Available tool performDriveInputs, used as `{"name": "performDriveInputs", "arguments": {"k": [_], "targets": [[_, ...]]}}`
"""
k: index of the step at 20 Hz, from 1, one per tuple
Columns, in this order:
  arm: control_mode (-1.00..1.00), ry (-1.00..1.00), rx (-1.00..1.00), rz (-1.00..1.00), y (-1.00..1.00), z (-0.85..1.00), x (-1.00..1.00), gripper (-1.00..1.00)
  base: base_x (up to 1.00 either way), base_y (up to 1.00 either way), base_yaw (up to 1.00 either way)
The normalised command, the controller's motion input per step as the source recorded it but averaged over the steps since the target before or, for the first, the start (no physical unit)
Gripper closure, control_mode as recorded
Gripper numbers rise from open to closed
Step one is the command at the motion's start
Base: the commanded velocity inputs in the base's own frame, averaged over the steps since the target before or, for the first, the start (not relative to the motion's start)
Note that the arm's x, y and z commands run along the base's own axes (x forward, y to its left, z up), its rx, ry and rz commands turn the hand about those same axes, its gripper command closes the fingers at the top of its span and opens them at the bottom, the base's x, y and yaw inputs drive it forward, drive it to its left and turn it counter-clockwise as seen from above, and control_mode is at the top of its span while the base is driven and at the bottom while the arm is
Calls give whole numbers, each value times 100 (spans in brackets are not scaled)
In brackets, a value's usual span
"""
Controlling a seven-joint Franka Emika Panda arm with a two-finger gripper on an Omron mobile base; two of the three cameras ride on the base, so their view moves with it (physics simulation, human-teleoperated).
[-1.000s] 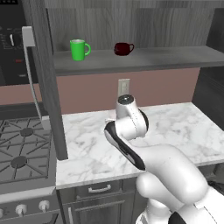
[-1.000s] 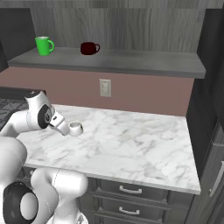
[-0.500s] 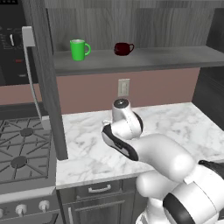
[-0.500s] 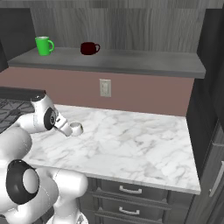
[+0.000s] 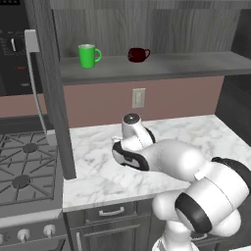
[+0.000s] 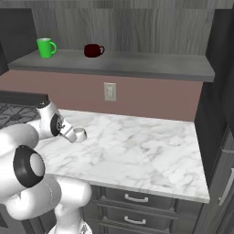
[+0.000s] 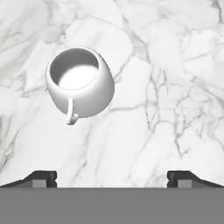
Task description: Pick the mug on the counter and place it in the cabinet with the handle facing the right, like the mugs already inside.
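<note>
Lower and further forward than a moment ago, the white arm's two-finger gripper point(image 7: 112, 178) hangs over the grey-veined white marble counter point(image 7: 175, 65), dark fingertips spread wide and empty. Ahead of it and toward its left fingertip stands the small squat white mug point(image 7: 79, 82), glossy and round-bodied, upright on the slab, its loop handle point(image 7: 70, 113) turned toward the gripper.

mug: small squat white mug point(image 7: 80, 87) upright on white marble counter point(image 7: 175, 87), ahead-left of gripper point(image 7: 112, 177)
handle: small loop handle point(image 7: 70, 113) faces the hand
</note>
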Motion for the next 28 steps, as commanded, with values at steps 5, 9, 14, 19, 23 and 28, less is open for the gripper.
{"name": "performDriveInputs", "arguments": {"k": [5,9,14,19,23,28], "targets": [[-100,0,0,0,5,-23,23,-100,0,0,0],[-100,0,0,0,7,-15,19,-100,0,0,0],[-100,0,0,0,5,-9,18,-100,0,0,0],[-100,0,0,-1,2,-7,21,-100,0,0,0],[-100,0,0,-1,3,-9,20,-100,0,0,0],[-100,0,0,-1,5,-11,19,-100,0,0,0]]}}
